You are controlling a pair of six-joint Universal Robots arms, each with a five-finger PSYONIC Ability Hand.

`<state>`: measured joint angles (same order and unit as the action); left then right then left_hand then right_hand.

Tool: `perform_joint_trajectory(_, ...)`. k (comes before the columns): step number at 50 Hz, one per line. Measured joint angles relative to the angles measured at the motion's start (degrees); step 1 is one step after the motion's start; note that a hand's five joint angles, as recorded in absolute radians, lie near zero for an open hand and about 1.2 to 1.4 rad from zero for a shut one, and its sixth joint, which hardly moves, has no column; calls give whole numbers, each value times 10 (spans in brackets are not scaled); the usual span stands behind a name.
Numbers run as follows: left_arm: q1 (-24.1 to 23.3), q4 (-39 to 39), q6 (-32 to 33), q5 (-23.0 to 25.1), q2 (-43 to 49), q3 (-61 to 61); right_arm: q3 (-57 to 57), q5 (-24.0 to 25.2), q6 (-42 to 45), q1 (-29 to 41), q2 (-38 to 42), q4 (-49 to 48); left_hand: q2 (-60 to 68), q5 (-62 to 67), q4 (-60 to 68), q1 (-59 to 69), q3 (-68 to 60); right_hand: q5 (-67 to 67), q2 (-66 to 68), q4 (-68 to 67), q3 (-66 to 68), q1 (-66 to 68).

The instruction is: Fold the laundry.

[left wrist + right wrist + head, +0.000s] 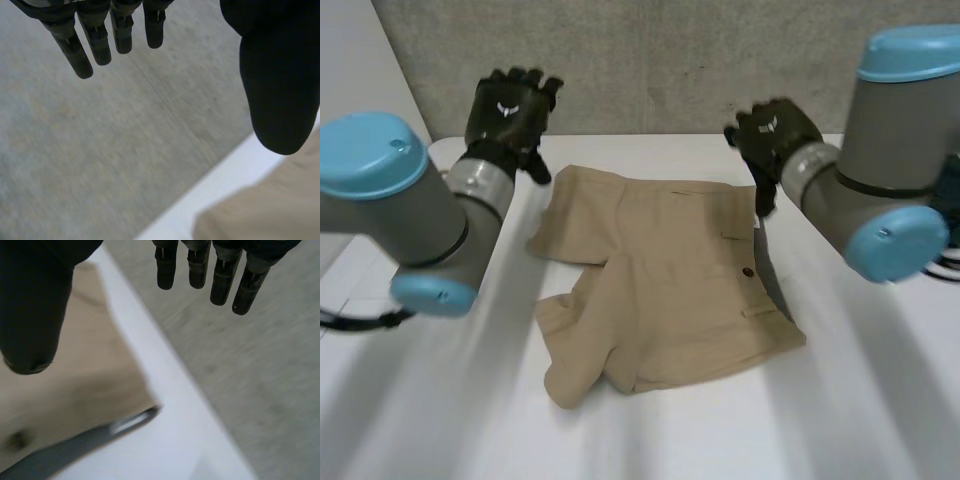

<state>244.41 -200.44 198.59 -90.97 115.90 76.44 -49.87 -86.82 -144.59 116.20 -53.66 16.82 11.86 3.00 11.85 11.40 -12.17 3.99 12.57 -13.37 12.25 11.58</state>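
Note:
A pair of tan shorts (660, 280) lies spread on the white table (840, 400), waistband toward the right, one leg bunched at the near left. My left hand (508, 112) hovers above the table's far left, beside the shorts' far left corner, fingers (80, 47) straight and holding nothing. My right hand (772, 138) hangs over the far right corner of the shorts near the waistband, fingers (220, 275) straight and empty. A corner of the shorts (265, 205) shows beneath the left thumb, and the tan cloth (85, 370) lies under the right thumb.
A grey wall (650, 60) rises just behind the table's far edge (210, 185). Bare white table surrounds the shorts, with the widest room at the near side and the right. Both grey arms reach in from the sides.

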Motion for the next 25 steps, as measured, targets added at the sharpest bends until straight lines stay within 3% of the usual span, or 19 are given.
perform_joint_trajectory(7, -35, 136, -42, -27, -110, 123, -209, 97, 5, -49, -92, 22, 25, 9, 21, 25, -21, 0, 0, 0, 0, 0)
perform_joint_trajectory(9, -47, 189, -86, -28, -139, 159, -281, 142, 13, -73, -117, 17, 56, 47, 58, 67, -52, 0, 3, -1, 3, 1)
perform_joint_trajectory(10, -47, 189, -86, -28, -139, 159, -281, 142, 13, -73, -117, 17, 56, 47, 58, 67, -52, 0, 3, -1, 3, 1)
perform_joint_trajectory(14, -65, 268, -199, -23, -170, 220, -398, 216, 29, -116, -144, -22, 77, 69, 78, 81, -72, 5, 20, -3, 24, 2)
perform_joint_trajectory(19, -70, 292, -276, -19, -170, 256, -481, 256, 42, -143, -148, -103, 79, 70, 80, 81, -73, 35, 48, -39, 51, 29)
perform_joint_trajectory(25, -72, 289, -298, -19, -147, 266, -522, 263, 49, -150, -138, -181, 90, 81, 91, 89, -86, 46, 59, -55, 67, 45)
